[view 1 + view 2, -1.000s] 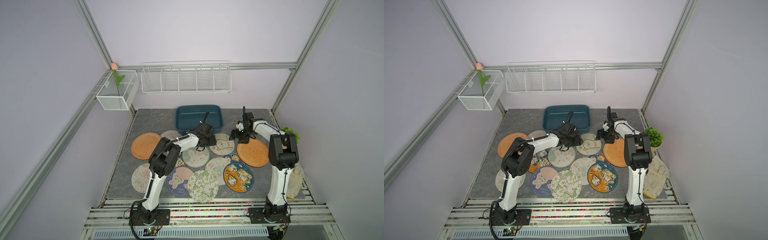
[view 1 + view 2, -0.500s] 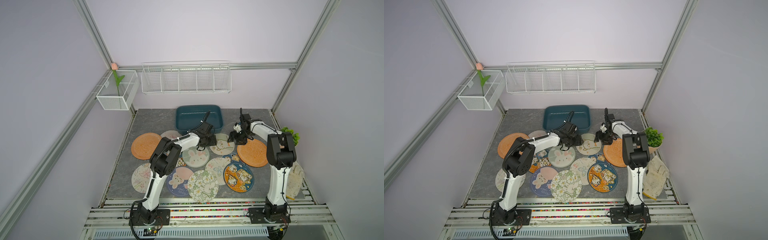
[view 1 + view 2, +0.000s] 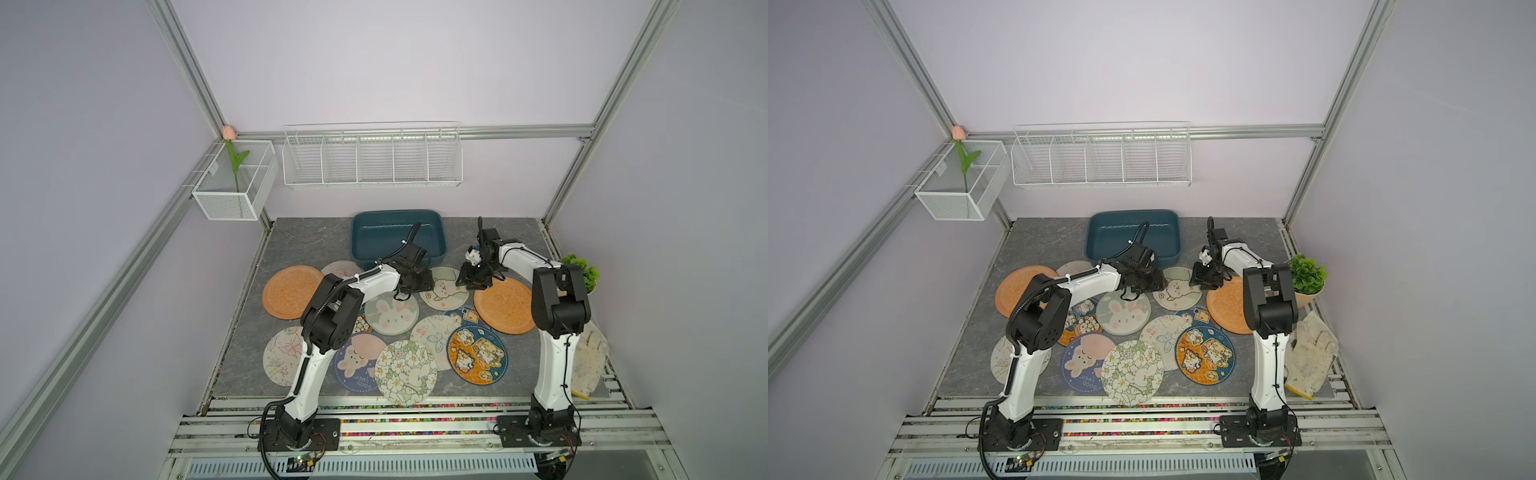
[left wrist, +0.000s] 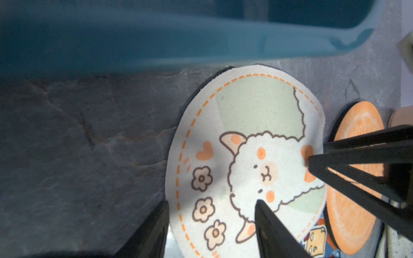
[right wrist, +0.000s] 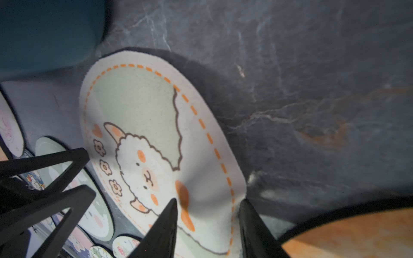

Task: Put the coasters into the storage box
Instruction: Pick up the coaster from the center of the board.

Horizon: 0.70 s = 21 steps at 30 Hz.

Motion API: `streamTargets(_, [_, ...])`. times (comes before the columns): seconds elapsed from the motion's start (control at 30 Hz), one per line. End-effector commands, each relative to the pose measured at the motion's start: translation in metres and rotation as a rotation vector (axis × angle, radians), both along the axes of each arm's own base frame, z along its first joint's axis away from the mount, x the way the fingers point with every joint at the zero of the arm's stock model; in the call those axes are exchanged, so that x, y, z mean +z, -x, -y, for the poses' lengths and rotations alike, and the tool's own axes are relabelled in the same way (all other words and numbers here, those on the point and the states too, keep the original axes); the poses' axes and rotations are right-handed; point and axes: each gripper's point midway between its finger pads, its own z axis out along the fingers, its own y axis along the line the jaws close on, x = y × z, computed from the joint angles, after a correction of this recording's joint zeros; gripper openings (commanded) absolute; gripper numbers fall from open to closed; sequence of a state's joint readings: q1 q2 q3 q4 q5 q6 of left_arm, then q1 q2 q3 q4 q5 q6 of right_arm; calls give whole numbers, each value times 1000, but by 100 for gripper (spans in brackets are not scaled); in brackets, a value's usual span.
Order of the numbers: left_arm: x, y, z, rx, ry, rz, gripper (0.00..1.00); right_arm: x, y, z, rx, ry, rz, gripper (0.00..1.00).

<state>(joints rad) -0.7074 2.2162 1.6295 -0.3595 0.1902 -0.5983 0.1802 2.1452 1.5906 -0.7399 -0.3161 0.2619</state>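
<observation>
Right hand (image 5: 209, 201) straddles buckled rim of sheep coaster (image 5: 145, 111), grip unconfirmed; left hand (image 4: 212, 202) agape at opposite rim; storage box (image 3: 374, 245) just behind, by tabletop (image 3: 299, 245) rear edge.

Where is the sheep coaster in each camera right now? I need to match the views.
In a top view: the sheep coaster lies near the centre, just in front of the storage box.
In a top view: same spot, slightly further left in the picture.
Left wrist: right of centre.
Right wrist: centre-left, running to the bottom edge.
Shared landmark: the storage box's teal wall.
</observation>
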Motion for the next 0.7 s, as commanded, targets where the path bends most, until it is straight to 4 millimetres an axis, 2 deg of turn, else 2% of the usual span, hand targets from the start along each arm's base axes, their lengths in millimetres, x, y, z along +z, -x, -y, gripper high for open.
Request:
streamTargets(0.0, [-24, 17, -3, -23, -43, -82, 61, -15, 10, -6, 12, -11, -45, 34])
streamTargets(0.13, [-22, 17, -3, -22, -36, -80, 61, -11, 7, -7, 11, -13, -31, 11])
streamTargets(0.17, [-22, 17, -2, -22, -35, -80, 62, -10, 7, -7, 13, -13, -30, 8])
streamTargets(0.37, [-5, 13, -1, -19, 0, -48, 67, 14, 8, -8, 14, -30, 3, 7])
streamTargets(0.5, [15, 12, -5, 0, 54, -25, 71, 43, 16, -11, 34, -66, 24, 7])
streamTargets(0.67, [38, 13, -21, 30, 112, -1, 73, 87, 28, -22, 67, -151, 60, 7])
